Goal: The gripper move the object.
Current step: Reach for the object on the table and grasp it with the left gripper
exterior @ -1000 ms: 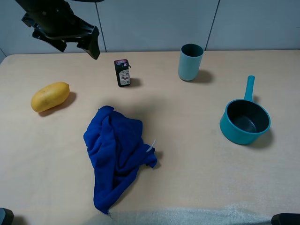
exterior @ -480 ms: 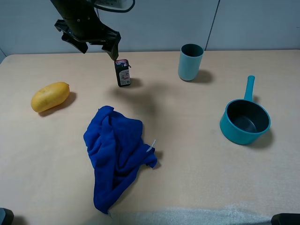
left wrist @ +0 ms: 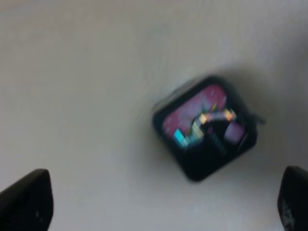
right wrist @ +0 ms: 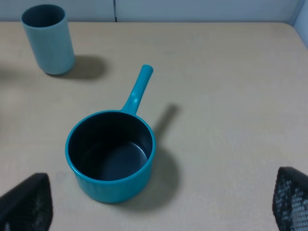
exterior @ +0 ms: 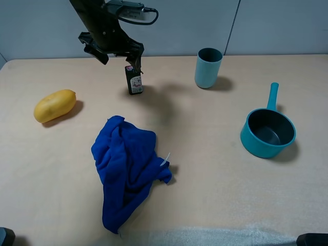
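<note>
The small black pack (exterior: 135, 82) with a white label and pink-red top stands upright on the tan table, left of the teal cup. My left gripper (exterior: 117, 57) hangs open just above and behind it, not touching. In the left wrist view the pack (left wrist: 204, 126) shows from above, blurred, between the two black fingertips (left wrist: 26, 199) at the frame's lower corners. My right gripper (right wrist: 159, 221) is open and empty; its fingertips (right wrist: 24, 202) frame the teal saucepan.
A teal cup (exterior: 208, 67) stands at the back, also in the right wrist view (right wrist: 48, 38). A teal saucepan (exterior: 267, 131) (right wrist: 111, 161) sits at the right. A yellow fruit (exterior: 54, 105) lies at the left. A crumpled blue cloth (exterior: 126, 166) lies mid-table.
My left arm has swung right and down from the far left corner to just above the black pack. The pack and other things have not moved.
</note>
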Robot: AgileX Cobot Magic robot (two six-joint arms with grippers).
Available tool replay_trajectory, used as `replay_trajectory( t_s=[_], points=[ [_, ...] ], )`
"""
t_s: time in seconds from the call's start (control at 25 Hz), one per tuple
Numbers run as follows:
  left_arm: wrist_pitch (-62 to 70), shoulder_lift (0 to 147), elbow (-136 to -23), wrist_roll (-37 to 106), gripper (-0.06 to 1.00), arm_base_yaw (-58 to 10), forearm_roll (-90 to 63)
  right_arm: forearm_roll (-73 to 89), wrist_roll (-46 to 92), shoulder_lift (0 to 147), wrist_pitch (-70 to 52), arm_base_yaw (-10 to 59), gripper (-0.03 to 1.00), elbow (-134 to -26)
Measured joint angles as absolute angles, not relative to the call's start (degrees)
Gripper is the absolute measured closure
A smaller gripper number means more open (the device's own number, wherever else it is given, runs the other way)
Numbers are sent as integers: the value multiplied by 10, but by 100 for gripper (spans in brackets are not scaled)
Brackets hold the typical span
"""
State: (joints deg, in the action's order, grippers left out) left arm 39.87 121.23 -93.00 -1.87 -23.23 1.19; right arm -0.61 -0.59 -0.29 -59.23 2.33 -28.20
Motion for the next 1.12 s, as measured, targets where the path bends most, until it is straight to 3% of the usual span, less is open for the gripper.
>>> replay_trajectory(
  t_s=[1.12],
  points=[
    [335,1327,-981,-18,0,-243,-15,-6,-6,-3,-592,23,27,-282]
  ],
)
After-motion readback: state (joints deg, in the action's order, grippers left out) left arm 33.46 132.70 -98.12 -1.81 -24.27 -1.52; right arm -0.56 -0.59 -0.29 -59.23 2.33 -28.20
